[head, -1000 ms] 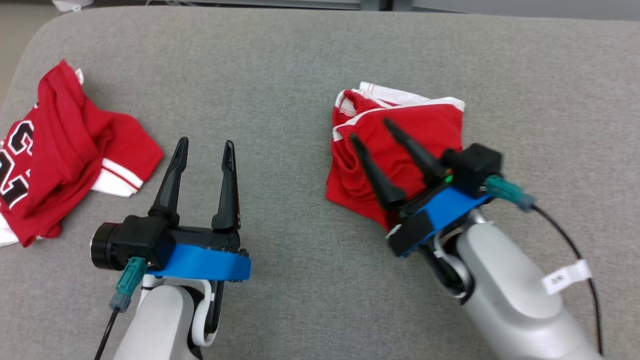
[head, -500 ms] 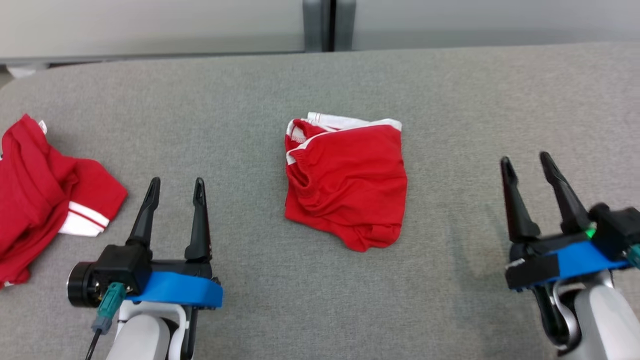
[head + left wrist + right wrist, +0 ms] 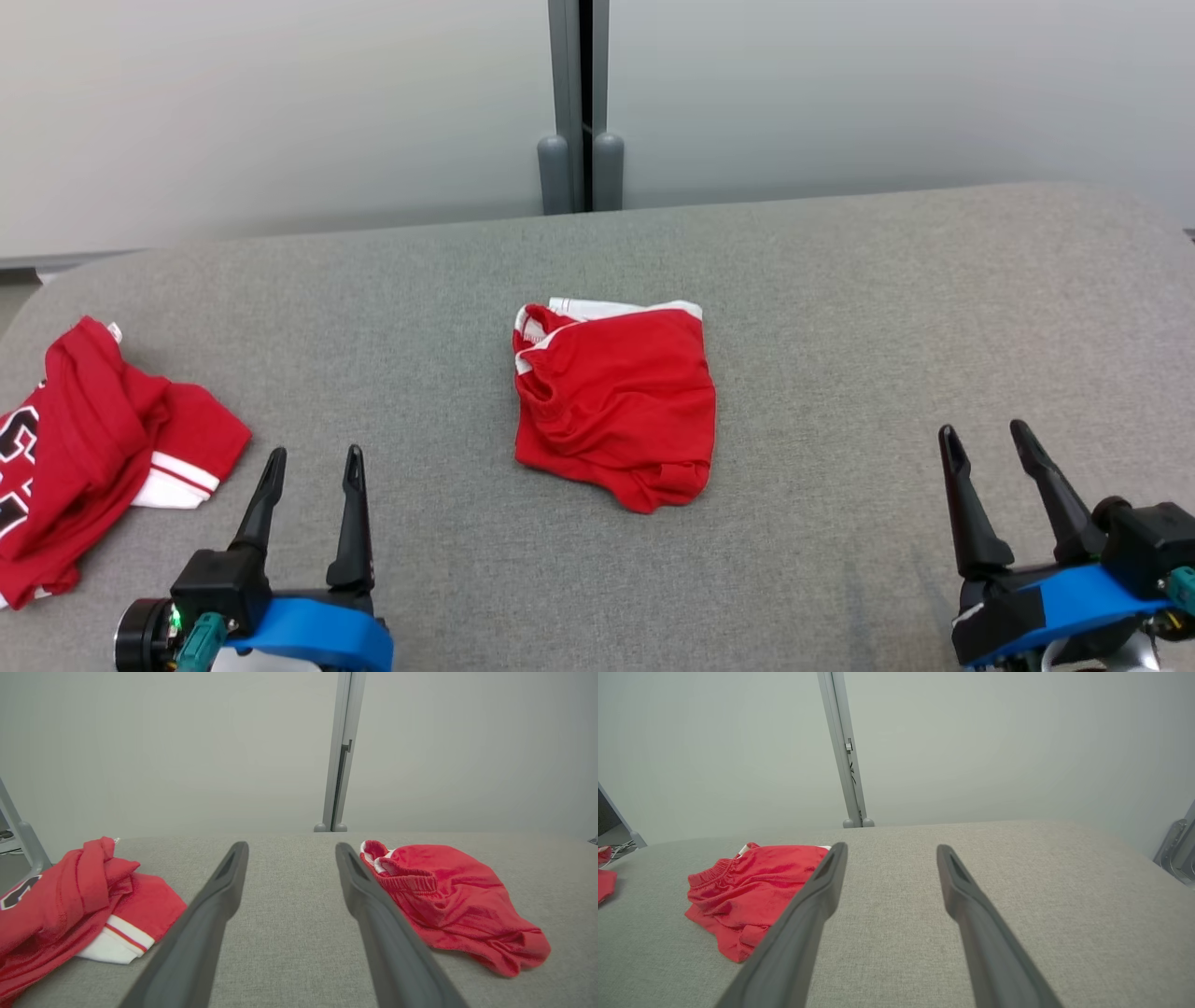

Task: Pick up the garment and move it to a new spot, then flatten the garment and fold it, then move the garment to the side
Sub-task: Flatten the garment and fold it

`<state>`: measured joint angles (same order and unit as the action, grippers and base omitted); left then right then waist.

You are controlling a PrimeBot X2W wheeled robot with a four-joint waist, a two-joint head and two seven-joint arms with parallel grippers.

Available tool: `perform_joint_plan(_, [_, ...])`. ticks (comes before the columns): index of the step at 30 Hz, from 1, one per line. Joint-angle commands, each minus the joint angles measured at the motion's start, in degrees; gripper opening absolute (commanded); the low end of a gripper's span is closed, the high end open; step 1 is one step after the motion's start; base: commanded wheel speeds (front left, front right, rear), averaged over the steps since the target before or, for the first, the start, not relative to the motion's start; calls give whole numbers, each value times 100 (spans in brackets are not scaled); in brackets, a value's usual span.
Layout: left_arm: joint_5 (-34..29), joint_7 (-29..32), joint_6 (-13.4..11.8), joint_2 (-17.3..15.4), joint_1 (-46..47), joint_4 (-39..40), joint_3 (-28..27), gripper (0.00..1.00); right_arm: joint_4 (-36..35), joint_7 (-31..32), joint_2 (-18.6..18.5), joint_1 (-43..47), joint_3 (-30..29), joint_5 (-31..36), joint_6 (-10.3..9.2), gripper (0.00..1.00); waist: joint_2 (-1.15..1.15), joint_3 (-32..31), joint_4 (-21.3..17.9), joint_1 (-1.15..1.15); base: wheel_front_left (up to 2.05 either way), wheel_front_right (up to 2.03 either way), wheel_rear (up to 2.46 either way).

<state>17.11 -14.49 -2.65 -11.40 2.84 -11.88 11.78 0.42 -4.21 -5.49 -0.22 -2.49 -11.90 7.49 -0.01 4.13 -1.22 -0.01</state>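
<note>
The left gripper (image 3: 315, 453) and the right gripper (image 3: 983, 429) both stood with fingers apart and empty, low at the near edge of the grey padded surface (image 3: 840, 327). The folded red shorts (image 3: 611, 401) lay between them, well apart from each. A pinch catching just the top layer (the cloth looked slippery) could undo the fold, and sliding them leftward risked running into the crumpled red jersey (image 3: 84, 439).

The right claw (image 3: 891, 847), 2 fingers apart, sits seemingly clear of the red garment (image 3: 752, 891).
</note>
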Motion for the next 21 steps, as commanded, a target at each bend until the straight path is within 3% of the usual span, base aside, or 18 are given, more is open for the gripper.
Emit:
perform_joint_plan(1, [15,20,-32,-59,-102,-2,-7,100,-82,48,37,164,-13,44,0,100,1,-126,-71,1,0,0,0])
perform_joint_plan(21, [46,157,-228,-168,-390,62,55,100,-365,326,161,409,-18,85,0,100,1,-289,-13,1,0,0,0])
